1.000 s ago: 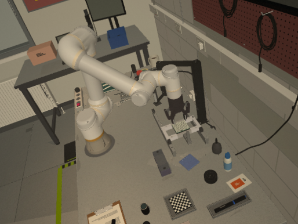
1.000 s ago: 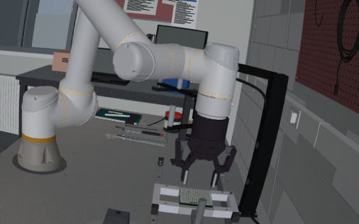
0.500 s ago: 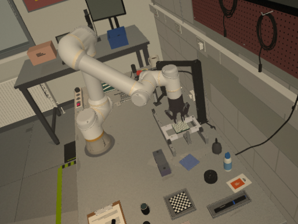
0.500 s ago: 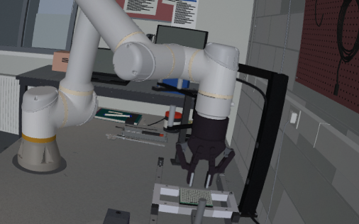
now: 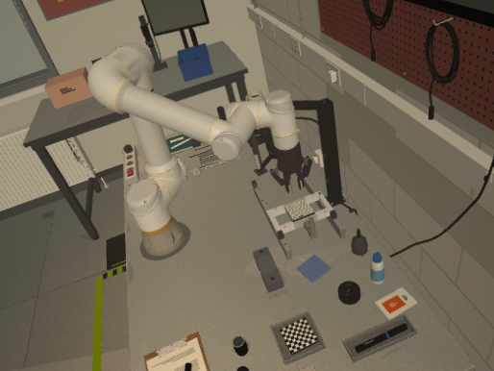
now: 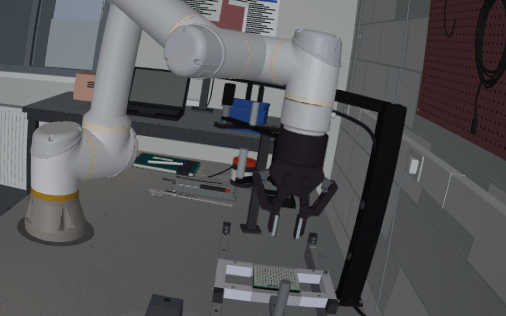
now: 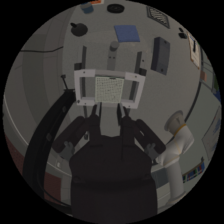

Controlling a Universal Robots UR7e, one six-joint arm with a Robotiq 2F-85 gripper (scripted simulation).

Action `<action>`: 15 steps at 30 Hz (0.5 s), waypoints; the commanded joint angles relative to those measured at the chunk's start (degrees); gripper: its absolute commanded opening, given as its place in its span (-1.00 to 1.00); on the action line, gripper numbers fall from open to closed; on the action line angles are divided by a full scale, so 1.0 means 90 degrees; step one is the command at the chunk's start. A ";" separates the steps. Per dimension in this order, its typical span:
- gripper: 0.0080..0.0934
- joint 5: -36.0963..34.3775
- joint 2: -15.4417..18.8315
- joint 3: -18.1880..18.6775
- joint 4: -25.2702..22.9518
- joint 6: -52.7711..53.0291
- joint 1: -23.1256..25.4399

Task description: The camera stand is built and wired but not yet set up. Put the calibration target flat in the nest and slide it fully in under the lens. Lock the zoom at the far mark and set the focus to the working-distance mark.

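At the foot of the black camera stand (image 5: 331,149), the dotted calibration target (image 5: 300,210) (image 6: 276,278) (image 7: 109,89) lies flat in the white nest frame (image 5: 301,213) (image 7: 109,91), which sits on two rails. My gripper (image 5: 291,186) (image 6: 285,229) (image 7: 109,109) hangs above the rails just behind the nest, partly closed and holding nothing. The lens and its rings are hidden behind my wrist.
Behind the stand runs a grey wall with a pegboard and hanging cables. In front of the nest lie a dark block (image 5: 268,268), a blue pad (image 5: 314,267), a checkerboard tile (image 5: 299,335), a black cap (image 5: 349,292), a bottle (image 5: 377,267) and a clipboard (image 5: 177,355).
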 commanded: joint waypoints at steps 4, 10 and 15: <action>-0.30 0.0000 -0.0219 -0.0379 0.0562 0.0000 0.0000; -0.30 0.0000 -0.0227 -0.0412 0.0630 0.0013 0.0000; -0.30 0.0000 -0.0231 -0.0418 0.0634 0.0163 0.0000</action>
